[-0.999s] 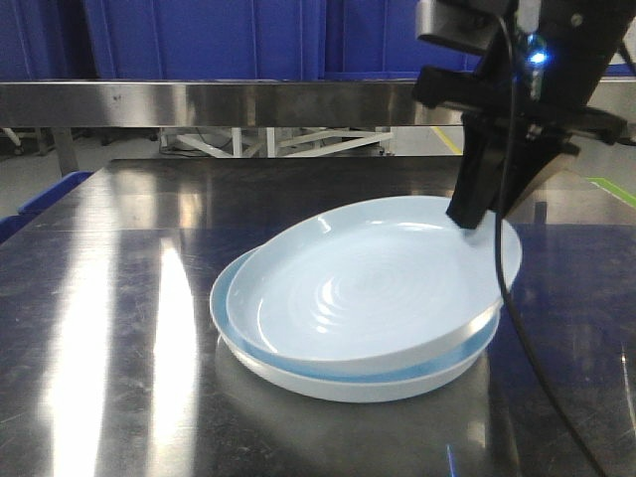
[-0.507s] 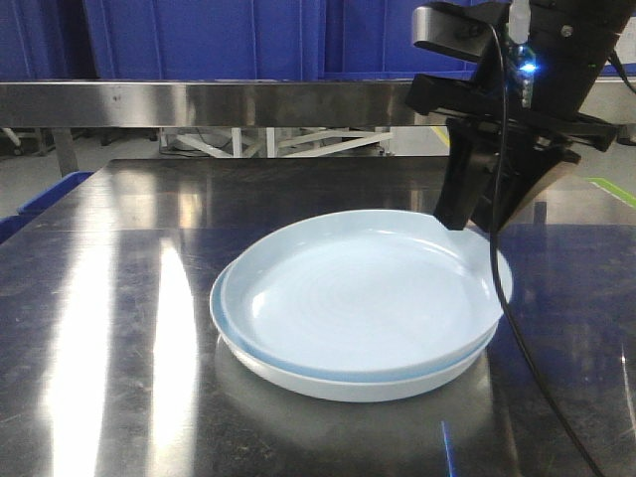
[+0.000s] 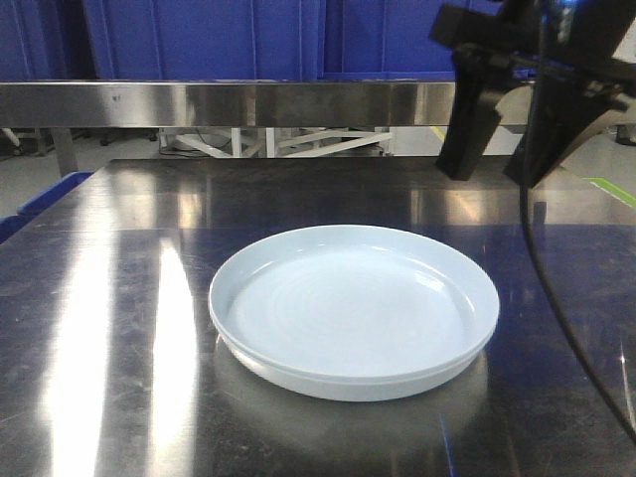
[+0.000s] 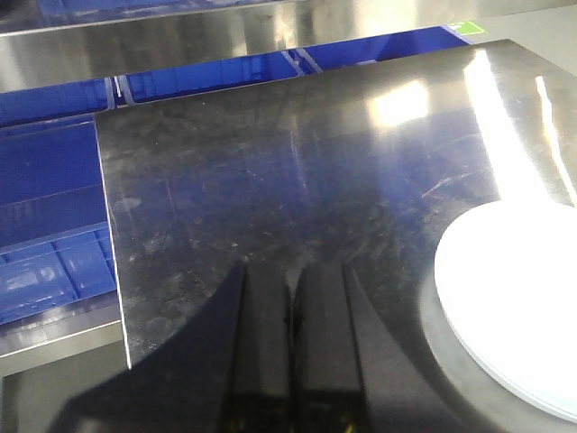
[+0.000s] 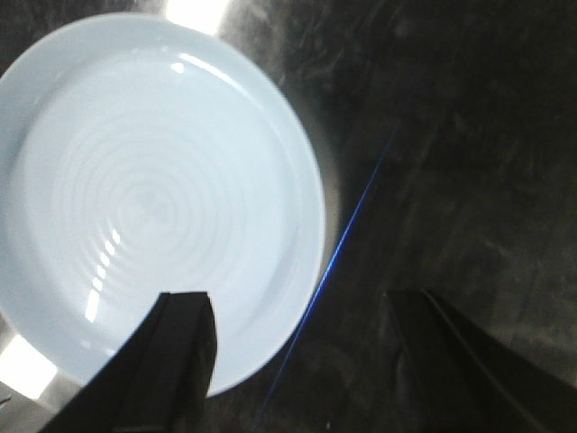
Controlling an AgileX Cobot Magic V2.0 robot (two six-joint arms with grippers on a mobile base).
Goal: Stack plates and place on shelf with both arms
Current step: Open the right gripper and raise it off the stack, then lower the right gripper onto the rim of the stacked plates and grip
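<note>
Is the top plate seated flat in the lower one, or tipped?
Flat. The top plate sits level inside the lower plate, rims parallel all round; the right gripper hangs open above, not touching.

Glossy steel tabletop [image 3: 119, 298], blue crates [image 3: 199, 40] behind

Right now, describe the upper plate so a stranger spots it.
On the dark steel tabletop, mid-table, sits a pale bluish stack. The upper plate shows its whole inner face, nested in the lower plate, which shows only its outer wall.
</note>
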